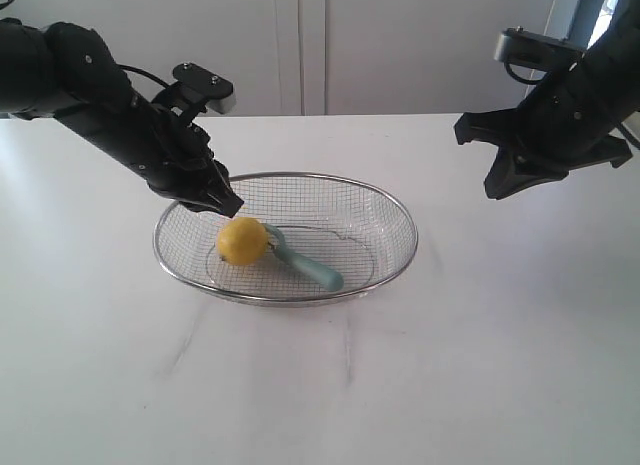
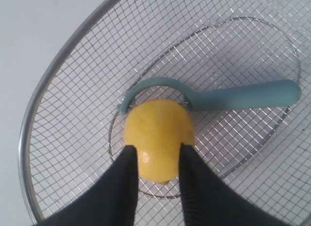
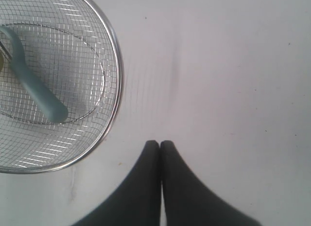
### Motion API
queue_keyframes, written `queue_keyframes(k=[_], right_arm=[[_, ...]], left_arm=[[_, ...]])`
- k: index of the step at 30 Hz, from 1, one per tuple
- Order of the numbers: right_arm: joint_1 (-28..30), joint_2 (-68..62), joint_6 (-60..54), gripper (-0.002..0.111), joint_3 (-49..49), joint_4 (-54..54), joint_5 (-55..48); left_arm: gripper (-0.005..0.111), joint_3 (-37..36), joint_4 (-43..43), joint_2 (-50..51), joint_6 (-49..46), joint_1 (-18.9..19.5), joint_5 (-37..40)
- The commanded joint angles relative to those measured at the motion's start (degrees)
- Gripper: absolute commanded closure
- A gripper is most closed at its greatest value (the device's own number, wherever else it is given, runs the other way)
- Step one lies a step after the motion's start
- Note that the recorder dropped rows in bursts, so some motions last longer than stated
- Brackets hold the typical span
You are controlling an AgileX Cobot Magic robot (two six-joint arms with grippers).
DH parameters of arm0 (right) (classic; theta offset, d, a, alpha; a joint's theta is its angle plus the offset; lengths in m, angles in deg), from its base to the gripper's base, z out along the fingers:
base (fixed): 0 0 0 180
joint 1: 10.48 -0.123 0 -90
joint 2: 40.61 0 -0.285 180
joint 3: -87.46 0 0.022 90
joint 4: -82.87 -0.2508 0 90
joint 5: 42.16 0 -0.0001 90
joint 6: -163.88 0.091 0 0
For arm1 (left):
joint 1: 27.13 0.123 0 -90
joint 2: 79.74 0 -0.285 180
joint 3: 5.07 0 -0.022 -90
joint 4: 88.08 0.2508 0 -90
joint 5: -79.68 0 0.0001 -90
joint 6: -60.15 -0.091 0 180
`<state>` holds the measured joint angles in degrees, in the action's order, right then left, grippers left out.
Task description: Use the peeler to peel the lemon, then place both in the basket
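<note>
Above a white table (image 1: 480, 385) before white panels, the left end effector (image 2: 156, 160) hovers over the lemon (image 2: 159, 138).

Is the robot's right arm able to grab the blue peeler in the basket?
Probably yes. The pale teal peeler's handle lies bare in the silver wire basket, pointing toward the right tool, which hangs shut above the table with nothing between.
</note>
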<state>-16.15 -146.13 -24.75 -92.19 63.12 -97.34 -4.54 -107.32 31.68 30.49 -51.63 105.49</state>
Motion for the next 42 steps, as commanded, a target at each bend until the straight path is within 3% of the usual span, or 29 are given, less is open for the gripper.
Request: queue_keyframes(k=[1, 3, 9, 26, 32, 42], right_arm=[[0.5, 0.5, -0.1, 0.108, 0.3, 0.2, 0.2], [0.5, 0.5, -0.1, 0.108, 0.3, 0.2, 0.2], [0.5, 0.5, -0.1, 0.108, 0.3, 0.2, 0.2], [0.5, 0.5, -0.1, 0.108, 0.3, 0.2, 0.2], [0.5, 0.5, -0.1, 0.108, 0.3, 0.2, 0.2], [0.5, 0.5, -0.1, 0.108, 0.3, 0.2, 0.2]], left_arm=[[0.097, 0.3, 0.0, -1.0, 0.0, -0.2, 2.0], [0.107, 0.3, 0.0, -1.0, 0.0, -0.2, 3.0], [0.107, 0.3, 0.1, -1.0, 3.0, 0.9, 4.7], [0.107, 0.2, 1.6, -7.0, 12.9, 15.7, 16.8], [0.107, -1.0, 10.6, -11.1, 21.7, 15.8, 18.1], [0.107, -5.7, 14.5, -18.7, 26.6, 15.8, 18.7]])
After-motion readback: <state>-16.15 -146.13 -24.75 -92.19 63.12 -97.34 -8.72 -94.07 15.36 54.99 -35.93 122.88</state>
